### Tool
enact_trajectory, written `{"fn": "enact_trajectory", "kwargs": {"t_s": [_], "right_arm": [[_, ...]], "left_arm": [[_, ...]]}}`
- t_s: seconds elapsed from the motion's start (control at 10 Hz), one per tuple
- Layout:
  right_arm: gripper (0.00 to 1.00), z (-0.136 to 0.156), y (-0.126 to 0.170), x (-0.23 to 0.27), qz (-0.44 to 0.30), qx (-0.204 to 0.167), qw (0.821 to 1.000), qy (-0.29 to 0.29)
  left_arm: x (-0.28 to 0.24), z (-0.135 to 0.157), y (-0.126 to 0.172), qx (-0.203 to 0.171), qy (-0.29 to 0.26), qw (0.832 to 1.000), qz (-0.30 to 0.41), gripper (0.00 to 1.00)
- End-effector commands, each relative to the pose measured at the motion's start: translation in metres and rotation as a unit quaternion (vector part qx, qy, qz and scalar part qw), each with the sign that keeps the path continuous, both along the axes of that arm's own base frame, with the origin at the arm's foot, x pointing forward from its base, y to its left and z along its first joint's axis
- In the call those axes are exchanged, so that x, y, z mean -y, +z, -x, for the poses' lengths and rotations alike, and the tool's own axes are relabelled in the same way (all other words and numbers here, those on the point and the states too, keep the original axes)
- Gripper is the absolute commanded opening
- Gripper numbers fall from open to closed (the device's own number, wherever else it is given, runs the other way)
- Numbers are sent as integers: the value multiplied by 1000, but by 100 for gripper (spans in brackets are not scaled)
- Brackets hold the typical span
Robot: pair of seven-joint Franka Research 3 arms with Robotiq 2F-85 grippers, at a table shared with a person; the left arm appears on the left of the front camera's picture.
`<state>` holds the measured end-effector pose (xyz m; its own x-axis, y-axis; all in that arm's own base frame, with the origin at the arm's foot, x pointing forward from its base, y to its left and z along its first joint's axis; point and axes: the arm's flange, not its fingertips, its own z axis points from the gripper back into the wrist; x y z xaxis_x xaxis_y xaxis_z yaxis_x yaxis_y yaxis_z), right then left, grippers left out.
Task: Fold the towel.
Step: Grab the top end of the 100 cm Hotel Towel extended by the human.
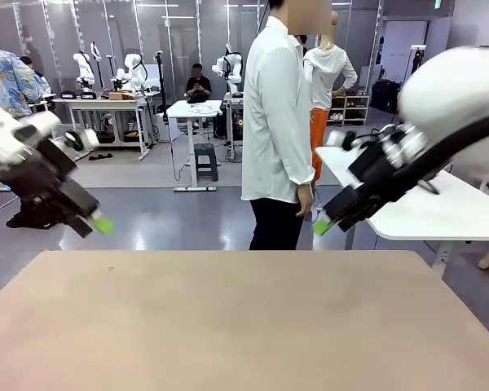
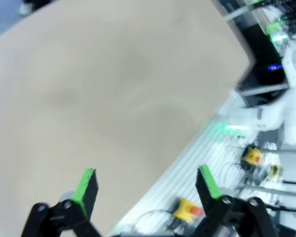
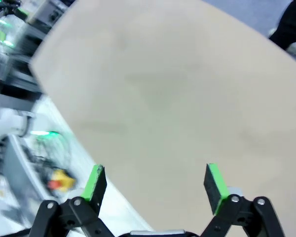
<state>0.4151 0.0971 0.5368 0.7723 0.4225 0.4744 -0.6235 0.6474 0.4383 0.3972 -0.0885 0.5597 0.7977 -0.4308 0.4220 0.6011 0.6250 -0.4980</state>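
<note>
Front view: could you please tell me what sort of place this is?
Probably a robotics lab: the left gripper and right gripper hang open over a tan table, with a white work table and polished grey floor beyond.

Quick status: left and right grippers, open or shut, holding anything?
Left gripper: open, holding nothing, raised over the table.
Right gripper: open, holding nothing, also raised over the table.
</note>
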Motion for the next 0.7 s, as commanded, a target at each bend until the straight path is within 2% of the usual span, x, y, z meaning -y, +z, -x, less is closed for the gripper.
{"fn": "enact_trajectory", "kwargs": {"t_s": [0.0,0.1,0.3,0.6], "right_arm": [[100,-2,-2,75,-129,-69,989,-28],[100,8,-3,111,-192,-71,978,-48],[100,34,-1,174,-272,-64,958,-62],[100,78,-1,241,-299,-25,947,-114]], "left_arm": [[-69,8,15,-83,37,991,100,100],[-108,21,19,-93,51,982,157,100],[-184,46,11,-46,103,961,254,100],[-279,90,-13,-4,188,939,287,100]]}}
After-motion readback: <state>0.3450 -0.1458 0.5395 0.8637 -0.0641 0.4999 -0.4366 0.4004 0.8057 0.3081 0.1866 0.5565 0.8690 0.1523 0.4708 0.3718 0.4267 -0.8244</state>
